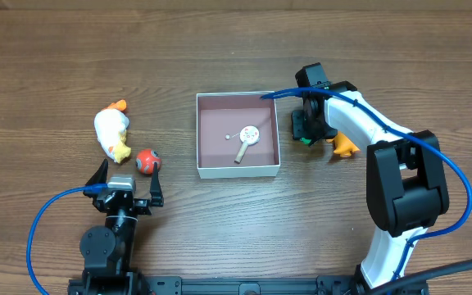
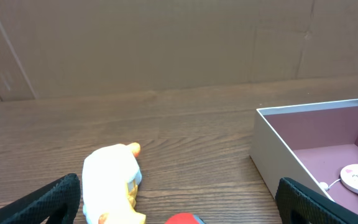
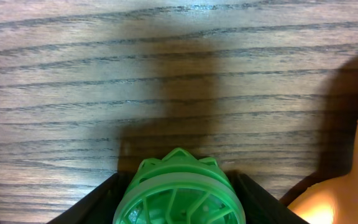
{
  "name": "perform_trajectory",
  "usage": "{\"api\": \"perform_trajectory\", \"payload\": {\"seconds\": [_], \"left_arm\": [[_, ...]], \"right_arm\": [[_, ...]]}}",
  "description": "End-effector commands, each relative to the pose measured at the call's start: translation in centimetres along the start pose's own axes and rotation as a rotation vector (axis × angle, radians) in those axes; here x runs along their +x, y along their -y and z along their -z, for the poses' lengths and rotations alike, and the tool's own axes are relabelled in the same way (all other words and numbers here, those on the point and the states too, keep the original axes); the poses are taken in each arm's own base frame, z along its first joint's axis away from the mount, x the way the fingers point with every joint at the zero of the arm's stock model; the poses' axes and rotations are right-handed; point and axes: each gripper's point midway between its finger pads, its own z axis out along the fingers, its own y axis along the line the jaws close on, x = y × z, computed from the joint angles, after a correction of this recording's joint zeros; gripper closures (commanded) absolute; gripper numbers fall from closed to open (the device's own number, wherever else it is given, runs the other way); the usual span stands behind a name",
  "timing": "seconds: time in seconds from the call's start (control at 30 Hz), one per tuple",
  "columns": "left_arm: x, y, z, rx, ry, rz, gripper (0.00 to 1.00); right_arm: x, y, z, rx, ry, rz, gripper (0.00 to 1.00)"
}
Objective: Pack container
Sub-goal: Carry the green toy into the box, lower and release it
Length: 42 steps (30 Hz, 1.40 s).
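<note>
Box [image 1: 238, 171] sits about mid-bench, a bit toward the far edge, with only one thing in it: a little round-headed stick toy [image 1: 248, 134].

Right gripper [image 1: 306, 129] is low, just off the box's right wall, jaws closed on a green ribbed toy [image 3: 179, 190]. Looks like a solid pinch from the wrist cam, with the fingertips themselves in frame either side of the toy, but grain of salt. An orange toy [image 1: 344, 146] lies right beside it.

Left gripper [image 1: 128, 182] hangs near the front edge on the left side, jaws wide apart and empty. A red ball [image 1: 147, 161] and a white-and-yellow bird toy [image 1: 111, 131] are just ahead of it.

I'd say we're mid-pick on the green one. Next it needs lifting clear of the wall, carrying over the pink floor, and letting go without landing on the stick toy.
</note>
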Motion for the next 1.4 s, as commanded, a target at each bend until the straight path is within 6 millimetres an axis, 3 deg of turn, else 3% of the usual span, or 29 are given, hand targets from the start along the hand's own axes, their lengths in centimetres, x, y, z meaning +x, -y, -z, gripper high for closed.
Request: {"api": "perform_trajectory", "payload": {"seconds": [0.0, 0.13, 0.3, 0.53, 0.8, 1.03, 1.17, 1.37], "left_arm": [[0.0, 0.0, 0.0, 0.004, 0.008, -0.012, 0.00], [0.0, 0.0, 0.0, 0.004, 0.008, -0.012, 0.00], [0.0, 0.0, 0.0, 0.004, 0.008, -0.012, 0.00], [0.0, 0.0, 0.0, 0.004, 0.008, -0.012, 0.00], [0.0, 0.0, 0.0, 0.004, 0.008, -0.012, 0.00], [0.0, 0.0, 0.0, 0.004, 0.008, -0.012, 0.00], [0.0, 0.0, 0.0, 0.004, 0.008, -0.012, 0.00], [0.0, 0.0, 0.0, 0.004, 0.008, -0.012, 0.00]], "right_arm": [[0.5, 0.4, -0.2, 0.013, -0.018, 0.001, 0.46], [0.3, 0.4, 0.4, 0.014, -0.021, 0.002, 0.53], [-0.5, 0.4, 1.8, 0.008, 0.004, 0.000, 0.54], [-2.0, 0.3, 6.0, -0.015, 0.101, 0.000, 0.54], [-2.5, -0.4, 11.5, -0.037, 0.174, 0.025, 0.54], [-1.9, -3.9, 16.1, -0.081, 0.249, 0.111, 0.54], [-0.7, -7.3, 18.7, -0.127, 0.309, 0.192, 0.54], [0.8, -11.3, 19.9, -0.174, 0.339, 0.278, 0.53]]}}
